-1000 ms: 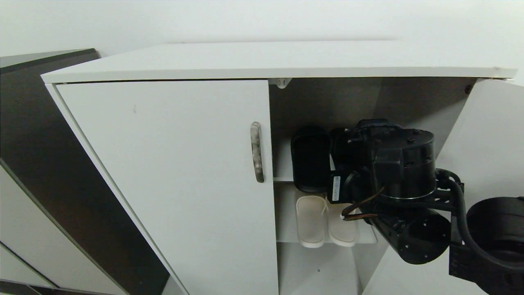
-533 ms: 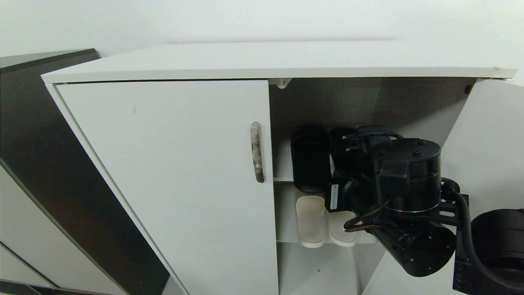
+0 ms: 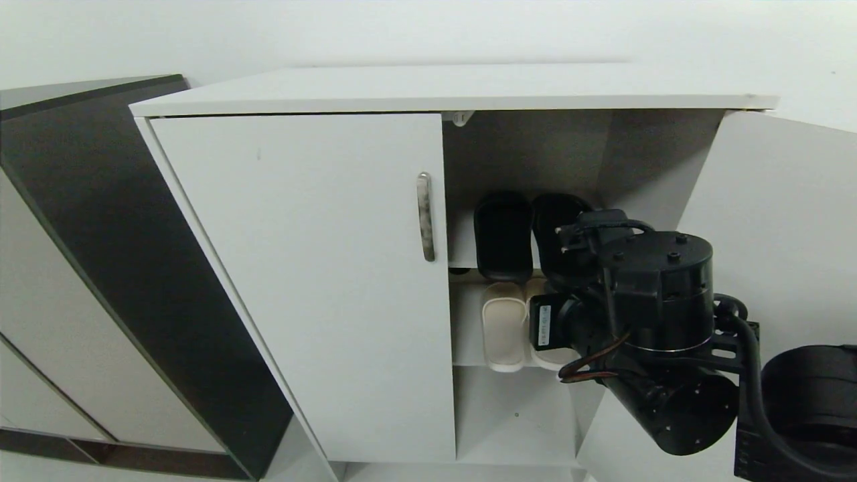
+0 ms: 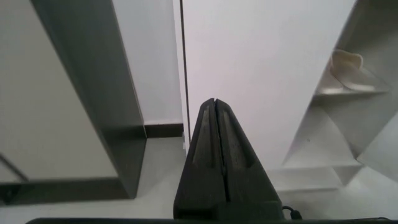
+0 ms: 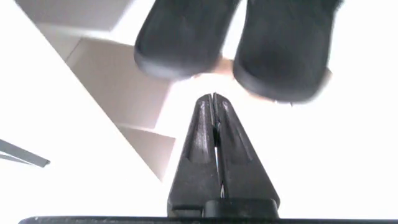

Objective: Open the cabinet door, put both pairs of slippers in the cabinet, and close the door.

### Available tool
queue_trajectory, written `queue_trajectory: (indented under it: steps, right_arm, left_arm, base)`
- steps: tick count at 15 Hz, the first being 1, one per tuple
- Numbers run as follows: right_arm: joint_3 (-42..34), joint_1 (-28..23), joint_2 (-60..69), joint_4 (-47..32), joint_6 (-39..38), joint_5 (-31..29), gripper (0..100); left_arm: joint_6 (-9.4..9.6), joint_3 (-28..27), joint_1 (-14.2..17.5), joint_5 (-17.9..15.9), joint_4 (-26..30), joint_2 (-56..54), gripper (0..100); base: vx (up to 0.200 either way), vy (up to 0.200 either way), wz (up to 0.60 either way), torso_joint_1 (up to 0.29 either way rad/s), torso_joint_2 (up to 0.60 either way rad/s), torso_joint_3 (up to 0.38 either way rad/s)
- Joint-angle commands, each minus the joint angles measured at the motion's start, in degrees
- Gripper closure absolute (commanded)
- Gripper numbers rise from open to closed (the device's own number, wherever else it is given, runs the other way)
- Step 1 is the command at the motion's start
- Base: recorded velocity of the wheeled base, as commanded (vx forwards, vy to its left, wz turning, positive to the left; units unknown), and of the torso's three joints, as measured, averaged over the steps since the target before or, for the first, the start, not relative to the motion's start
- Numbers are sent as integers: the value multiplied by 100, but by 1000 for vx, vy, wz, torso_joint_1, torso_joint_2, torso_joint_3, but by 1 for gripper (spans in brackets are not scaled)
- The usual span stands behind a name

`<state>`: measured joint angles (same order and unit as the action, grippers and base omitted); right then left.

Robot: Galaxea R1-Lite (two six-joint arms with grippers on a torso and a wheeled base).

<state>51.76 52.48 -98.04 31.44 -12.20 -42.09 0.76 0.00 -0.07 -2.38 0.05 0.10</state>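
The white cabinet point(image 3: 435, 87) has its left door point(image 3: 301, 268) closed and its right door point(image 3: 770, 234) swung wide open. A pair of black slippers point(image 3: 503, 234) lies on the upper shelf, and a pair of white slippers point(image 3: 503, 325) sits on the shelf below. My right arm point(image 3: 653, 288) hangs in front of the open compartment. In the right wrist view my right gripper point(image 5: 213, 98) is shut and empty, just short of the black slippers point(image 5: 186, 37). My left gripper point(image 4: 214, 101) is shut and empty, low down facing the closed door, with a white slipper point(image 4: 348, 65) off to its side.
A metal handle point(image 3: 424, 215) runs down the closed door's inner edge. A second cabinet with a dark side stands beside the cabinet on the left. The bottom compartment point(image 3: 515, 415) under the white slippers holds nothing. Bare floor point(image 4: 155, 168) lies in front of the cabinet.
The head camera has pulled back, so the cabinet looks smaller and more of the open door shows. My right arm has drawn back and down from the black slippers, which stay on the upper shelf.
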Motion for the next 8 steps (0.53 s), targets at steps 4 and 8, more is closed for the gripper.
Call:
queue_trajectory:
  steps: [4, 8]
  right_arm:
    - [-70, 8, 4, 3, -1, -1, 100]
    - [-131, 8, -5, 11, 7, 8, 100]
  left_arm:
    - [-5, 0, -1, -8, -5, -1, 100]
    - [4, 0, -1, 0, -5, -1, 100]
  base:
    - [-200, 0, 0, 2, 5, 2]
    - [-200, 0, 0, 2, 0, 4]
